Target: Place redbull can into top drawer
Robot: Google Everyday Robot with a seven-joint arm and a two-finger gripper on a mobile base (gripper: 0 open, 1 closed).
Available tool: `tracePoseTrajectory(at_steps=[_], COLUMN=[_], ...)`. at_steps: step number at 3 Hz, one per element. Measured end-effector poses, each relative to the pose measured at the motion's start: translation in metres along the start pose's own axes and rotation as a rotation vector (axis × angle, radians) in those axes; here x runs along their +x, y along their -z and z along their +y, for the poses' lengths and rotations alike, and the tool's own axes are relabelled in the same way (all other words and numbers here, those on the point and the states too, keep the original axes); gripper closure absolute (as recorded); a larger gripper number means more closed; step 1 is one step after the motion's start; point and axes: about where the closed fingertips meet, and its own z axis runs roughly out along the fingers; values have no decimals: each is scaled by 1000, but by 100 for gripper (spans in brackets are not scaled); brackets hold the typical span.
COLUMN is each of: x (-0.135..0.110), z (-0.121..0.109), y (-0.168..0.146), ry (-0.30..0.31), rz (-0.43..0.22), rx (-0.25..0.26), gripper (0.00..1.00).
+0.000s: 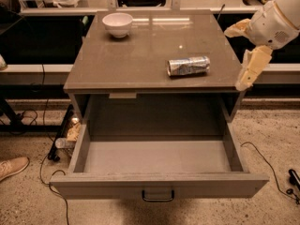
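Observation:
The redbull can point(188, 65) lies on its side on the cabinet top point(136, 55), toward the right front, its shiny round end facing left. The top drawer point(117, 185) is pulled fully out below it and is empty, with a small dark handle point(158, 196) at the centre of its front panel. My gripper point(235, 59) hangs at the cabinet's right edge, to the right of the can and apart from it. Its two cream fingers point(251, 68) are spread open and hold nothing.
A white bowl point(117, 24) stands at the back left of the cabinet top. A shoe point(13, 167) and cables point(44, 168) lie on the floor to the left. Bottles point(65, 142) sit by the cabinet's left leg. A cable point(267, 163) lies at the right.

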Motion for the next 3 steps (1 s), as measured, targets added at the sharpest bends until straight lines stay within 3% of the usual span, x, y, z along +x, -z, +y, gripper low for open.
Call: tracePoseTrajectory(at_steps=[1, 3], x=[-8, -21], z=[-33, -68], y=[-43, -93], ry=[24, 23], rz=[-19, -14], rx=[-46, -74], gripper=[0, 0])
